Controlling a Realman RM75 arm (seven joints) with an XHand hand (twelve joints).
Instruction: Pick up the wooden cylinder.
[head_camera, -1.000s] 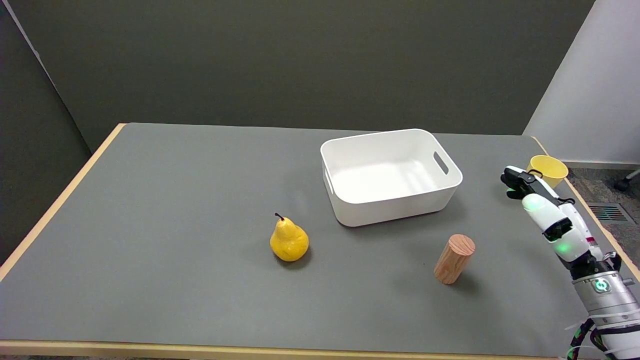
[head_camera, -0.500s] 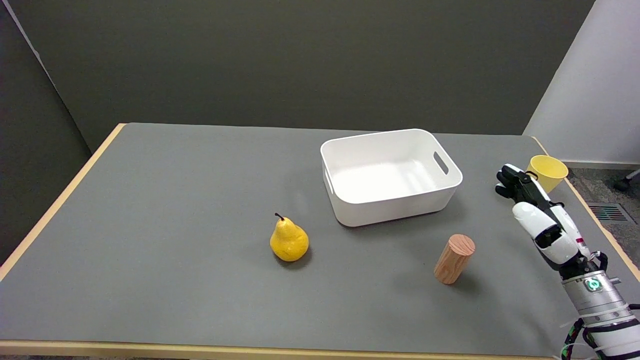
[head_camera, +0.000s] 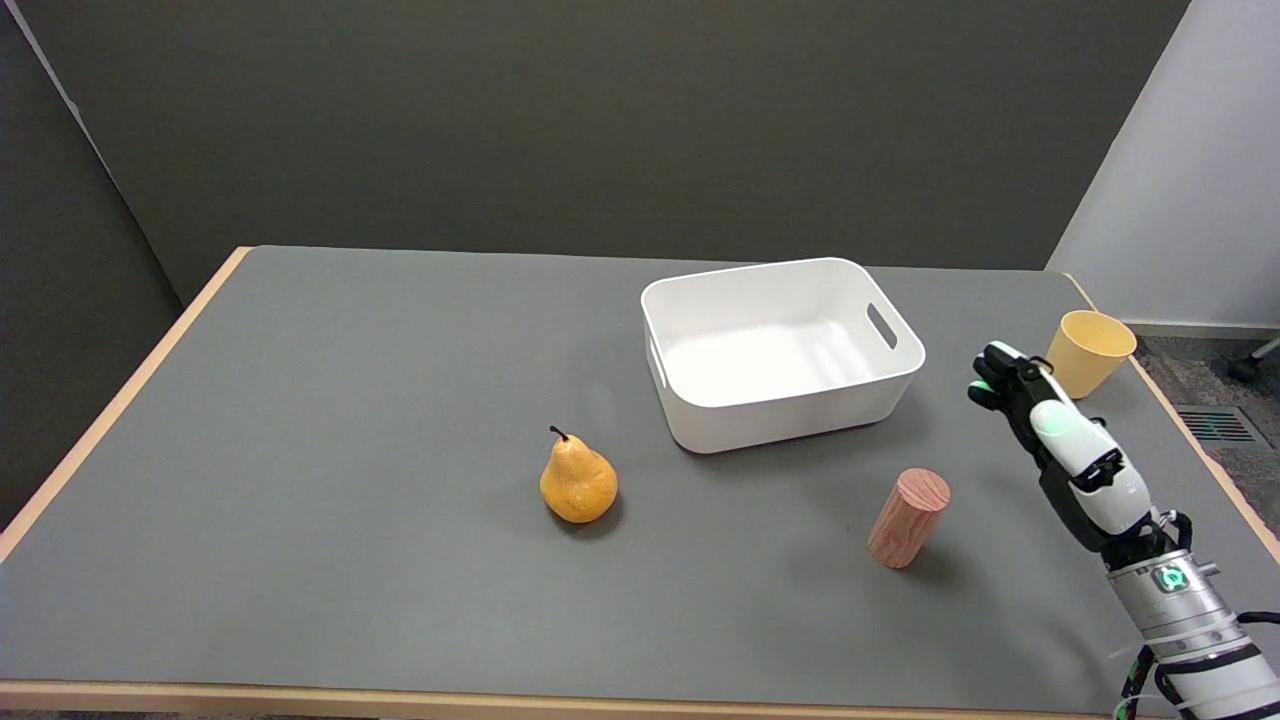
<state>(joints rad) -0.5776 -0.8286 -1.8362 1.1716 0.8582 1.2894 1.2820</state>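
In the head view, the wooden cylinder (head_camera: 909, 518) stands on end on the grey table (head_camera: 350, 420), right of centre and toward the near edge, in front of the white plastic bin (head_camera: 780, 345) and apart from it. It looks like solid turned wood with visible grain on its top face, so it is probably rigid, fairly light, and not fragile. Its side appears smooth and unvarnished, which should give fingers decent friction. It is taller than it is wide, so a push high on one side could tip it over and let it roll. The best hold is likely around the curved side at about mid-height, thumb opposite the other fingers.

The right hand (head_camera: 1060, 440) hangs above the table to the right of the cylinder, well clear of it, between it and the yellow cup (head_camera: 1090, 350) at the far right edge. It holds nothing. Its fingers point away from the camera and lie close together, but from behind I cannot tell how far they are curled.

The table has a matte grey top with a light wood edge, flat and probably not slippery. A yellow pear (head_camera: 578, 480) stands near the middle, well left of the cylinder. A dark grey wall closes off the back and left, and a white wall rises at the right.
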